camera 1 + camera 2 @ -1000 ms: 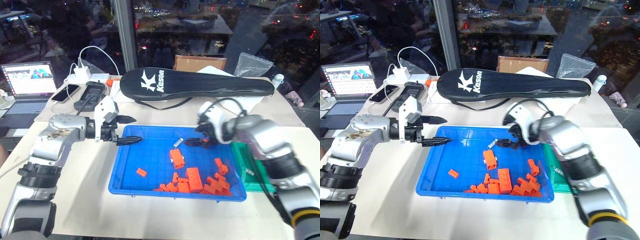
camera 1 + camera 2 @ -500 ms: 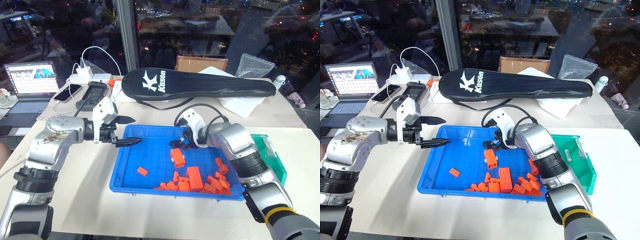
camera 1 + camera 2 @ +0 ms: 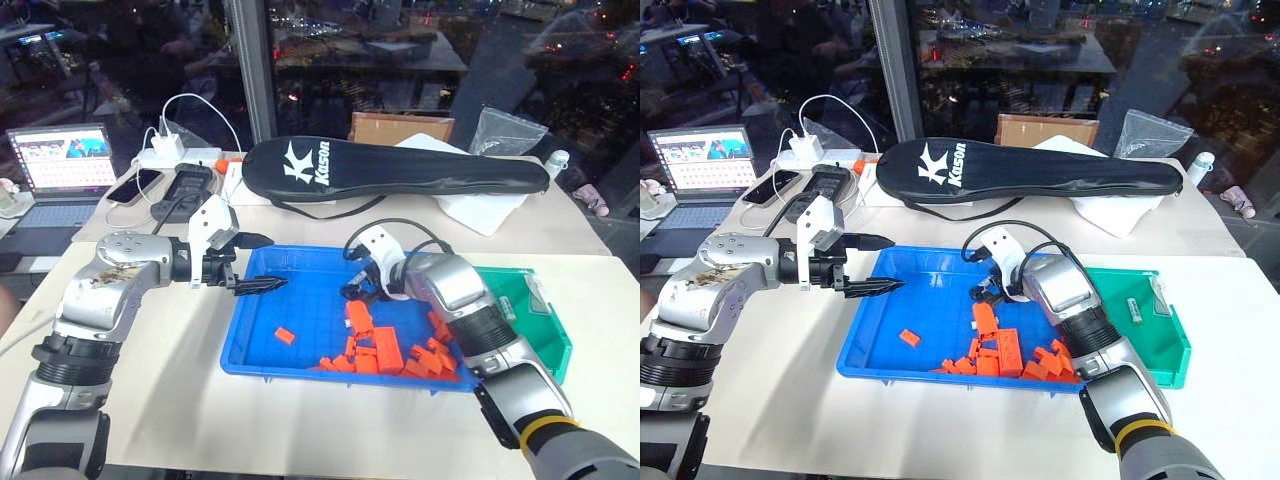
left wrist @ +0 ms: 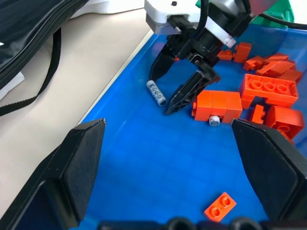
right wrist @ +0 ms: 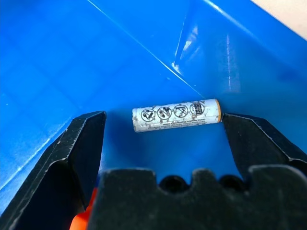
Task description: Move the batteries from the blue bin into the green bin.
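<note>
On the robot's left, the left gripper (image 3: 262, 287) hovers over the far-left edge of the blue bin (image 3: 262, 345), its black fingers spread wide apart and holding nothing, as the left wrist view shows. The blue bin sits in the middle of the white table (image 3: 170, 400), with orange blocks (image 3: 385, 352) heaped toward its front right part and one small orange block (image 3: 285, 336) lying alone further left. Near the bin's far wall a battery (image 5: 175, 115) lies on its side on the blue floor, close to the corner where floor meets wall. The right gripper (image 4: 172, 88) is down inside the bin with its fingers well apart, one on each side of that battery and not touching it. A second small battery (image 4: 214, 120) rests against the orange blocks just beside it. Further right, the green bin (image 3: 1175, 345) stands touching the blue bin's right side, and another battery (image 3: 1132, 309) lies on its floor.
</note>
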Available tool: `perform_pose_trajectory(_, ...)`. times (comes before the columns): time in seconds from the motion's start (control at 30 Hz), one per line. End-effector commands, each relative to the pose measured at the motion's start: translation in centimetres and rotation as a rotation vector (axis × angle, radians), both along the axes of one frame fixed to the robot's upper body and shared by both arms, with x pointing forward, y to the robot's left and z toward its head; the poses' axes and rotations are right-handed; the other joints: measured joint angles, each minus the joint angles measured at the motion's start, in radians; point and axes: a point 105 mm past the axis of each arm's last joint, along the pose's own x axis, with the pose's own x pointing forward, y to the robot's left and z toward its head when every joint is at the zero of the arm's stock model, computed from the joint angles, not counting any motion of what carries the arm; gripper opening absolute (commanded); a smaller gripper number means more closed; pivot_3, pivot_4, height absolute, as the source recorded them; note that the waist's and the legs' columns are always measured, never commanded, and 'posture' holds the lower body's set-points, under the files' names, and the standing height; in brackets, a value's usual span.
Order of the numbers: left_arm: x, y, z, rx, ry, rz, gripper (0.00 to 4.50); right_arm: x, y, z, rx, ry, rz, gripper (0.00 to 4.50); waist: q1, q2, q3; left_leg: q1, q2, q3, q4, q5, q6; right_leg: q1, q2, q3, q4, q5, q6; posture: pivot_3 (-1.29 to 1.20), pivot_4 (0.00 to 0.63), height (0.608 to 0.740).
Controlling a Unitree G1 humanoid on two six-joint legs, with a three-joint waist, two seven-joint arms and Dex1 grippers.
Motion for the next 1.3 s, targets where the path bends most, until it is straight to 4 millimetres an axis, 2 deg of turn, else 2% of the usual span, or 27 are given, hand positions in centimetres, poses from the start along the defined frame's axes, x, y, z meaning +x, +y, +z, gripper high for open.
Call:
perform_pose_trajectory(0.03, -0.3, -0.5, 0.9, -0.007, -0.042, -0.026, 4.50, 0.6, -0.4, 0.0, -0.010, -0.028, -0.018, 4.44, -0.005, 0.000, 0.000, 0.001, 0.000, 0.000, 0.000, 0.000, 0.000, 0.000, 0.000, 0.000, 0.000, 0.000, 0.000, 0.00, 0.150, 0.740)
perform_pose_trajectory(0.13, -0.3, -0.5, 0.8, -0.007, -0.042, -0.027, 4.50, 0.7, -0.4, 0.0, 0.003, -0.038, -0.014, 3.76, -0.008, 0.000, 0.000, 0.001, 0.000, 0.000, 0.000, 0.000, 0.000, 0.000, 0.000, 0.000, 0.001, 0.000, 0.000, 0.00, 0.150, 0.740)
perform_pose_trajectory(0.23, -0.3, -0.5, 0.8, -0.007, -0.041, -0.028, 4.50, 0.7, -0.4, 0.1, 0.003, -0.055, -0.007, 2.70, -0.009, 0.000, 0.000, 0.001, 0.000, 0.000, 0.000, 0.000, 0.000, 0.000, 0.000, 0.000, 0.001, 0.000, 0.000, 0.00, 0.150, 0.740)
perform_pose_trajectory(0.27, -0.3, -0.5, 0.7, -0.008, -0.040, -0.029, 4.50, 0.7, -0.4, 0.3, 0.006, -0.061, -0.006, 2.52, -0.009, 0.000, 0.000, 0.001, 0.000, 0.000, 0.000, 0.000, 0.000, 0.000, 0.000, 0.000, 0.001, 0.000, 0.000, 0.00, 0.150, 0.740)
perform_pose_trajectory(0.4, -0.2, -0.6, 0.7, -0.009, -0.041, -0.032, 4.50, 0.3, -0.6, 1.2, -0.003, -0.083, 0.010, 2.52, -0.008, 0.000, 0.000, 0.000, 0.000, 0.000, 0.000, 0.000, 0.000, 0.000, 0.000, 0.000, 0.001, 0.000, 0.000, 0.00, 0.150, 0.740)
perform_pose_trajectory(0.57, -0.1, -0.8, 0.8, -0.012, -0.042, -0.044, 4.50, -2.1, -1.1, 5.2, 0.041, -0.096, 0.114, 2.52, -0.005, 0.000, 0.000, -0.002, 0.000, 0.000, 0.000, 0.000, 0.000, -0.001, 0.000, 0.000, 0.000, 0.000, 0.000, 0.00, 0.150, 0.740)
perform_pose_trajectory(0.6, -0.1, -1.0, 0.9, -0.019, -0.041, -0.055, 4.50, -3.1, -1.9, 7.0, 0.058, -0.105, 0.148, 2.52, -0.004, 0.000, 0.000, -0.002, 0.000, 0.000, 0.000, 0.000, 0.000, -0.001, 0.000, 0.000, 0.000, 0.000, 0.000, 0.00, 0.150, 0.740)
perform_pose_trajectory(0.67, 0.0, -1.3, 1.0, -0.034, -0.039, -0.070, 4.50, -4.5, -3.1, 9.3, 0.070, -0.116, 0.184, 2.52, 0.002, 0.000, 0.001, -0.003, 0.000, 0.000, -0.001, 0.000, 0.000, -0.002, 0.000, 0.000, 0.000, 0.000, 0.000, 0.00, 0.150, 0.740)
perform_pose_trajectory(0.77, 0.0, -2.2, 1.5, -0.073, -0.036, -0.113, 4.50, -8.1, -6.4, 10.1, -0.018, -0.057, 0.277, 2.52, 0.013, 0.000, 0.001, -0.003, -0.001, 0.000, -0.001, 0.000, 0.000, -0.001, -0.001, 0.000, -0.002, 0.000, 0.000, 0.00, 0.150, 0.740)
perform_pose_trajectory(0.93, 0.2, -3.7, 3.1, -0.166, -0.038, -0.181, 4.50, -9.2, -14.2, 11.9, -0.173, -0.058, 0.032, 2.52, 0.020, -0.001, 0.001, -0.003, 0.000, 0.000, -0.001, 0.000, 0.000, 0.001, -0.001, 0.000, -0.010, -0.003, 0.006, 0.00, 0.150, 0.740)
perform_pose_trajectory(0.97, 0.2, -4.0, 3.4, -0.180, -0.040, -0.194, 4.50, -9.7, -15.4, 12.0, -0.206, -0.047, -0.001, 2.52, 0.020, -0.001, 0.001, -0.003, 0.000, 0.000, -0.001, 0.000, 0.001, 0.001, -0.001, 0.000, -0.010, -0.003, 0.006, 0.00, 0.150, 0.740)
perform_pose_trajectory(1.07, 0.5, -4.8, 3.7, -0.189, -0.045, -0.222, 4.50, -10.8, -17.2, 11.8, -0.238, -0.015, -0.053, 2.52, 0.016, -0.001, 0.001, -0.003, -0.001, 0.000, -0.001, 0.000, 0.001, 0.001, -0.001, 0.000, -0.010, -0.003, 0.006, 0.00, 0.150, 0.740)
perform_pose_trajectory(1.23, 0.7, -5.7, 3.5, -0.186, -0.038, -0.256, 4.50, -10.8, -19.3, 9.5, -0.221, 0.029, -0.178, 2.52, -0.001, -0.001, 0.001, -0.001, -0.001, 0.000, -0.001, 0.000, 0.001, 0.002, -0.001, 0.001, -0.009, -0.003, 0.006, 0.00, 0.150, 0.740)
perform_pose_trajectory(1.3, 0.7, -5.7, 3.4, -0.183, -0.040, -0.256, 4.50, -11.0, -19.6, 8.8, -0.262, 0.040, -0.176, 2.52, -0.001, 0.000, 0.001, -0.002, -0.001, 0.000, -0.001, 0.000, 0.001, 0.002, -0.001, 0.001, -0.009, -0.003, 0.006, 0.00, 0.150, 0.740)
